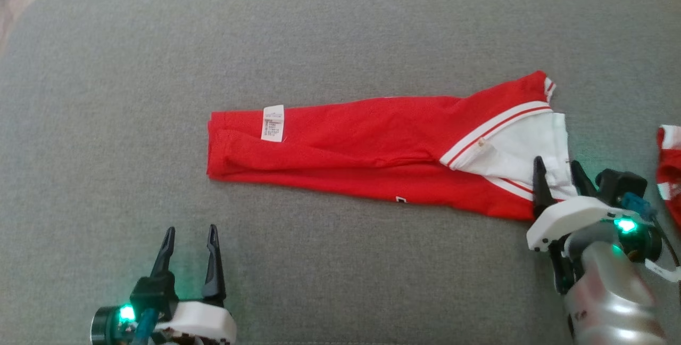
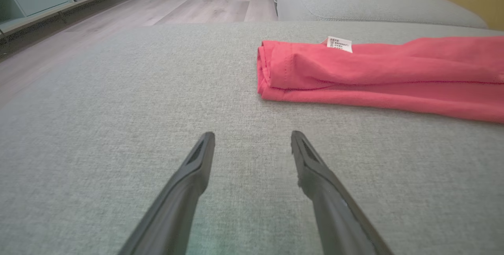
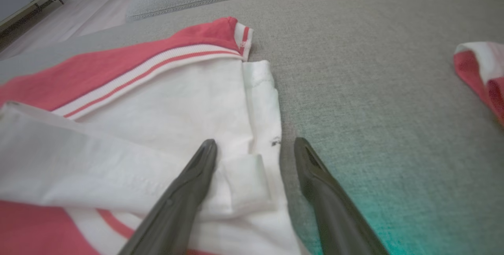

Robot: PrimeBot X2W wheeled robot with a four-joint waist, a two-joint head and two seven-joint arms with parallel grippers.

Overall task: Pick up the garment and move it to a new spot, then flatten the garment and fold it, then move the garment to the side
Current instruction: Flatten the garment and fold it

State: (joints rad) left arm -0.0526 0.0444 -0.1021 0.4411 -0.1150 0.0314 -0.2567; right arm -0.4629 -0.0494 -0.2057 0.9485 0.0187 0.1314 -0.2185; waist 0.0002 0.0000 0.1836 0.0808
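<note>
Head view: left gripper (image 1: 191,229), jaws apart, is poised over the grey cushion (image 1: 340,31) below and left of the red garment (image 1: 362,137), which lies folded in a long strip. The white care label (image 1: 273,122) near the garment's left end carries print too small to read. Right gripper (image 1: 557,162), jaws apart, straddles the garment's white collar edge. The next fold probably wants only the right end pinched through every layer and brought over leftward.

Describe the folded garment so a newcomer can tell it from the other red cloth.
On the broad grey upholstered surface, look at the middle: a long red shirt folded into a narrow strip. A white care label sits near its left end, white fabric with striped trim at its right. The other red-and-white cloth pokes in at the right edge.
</note>
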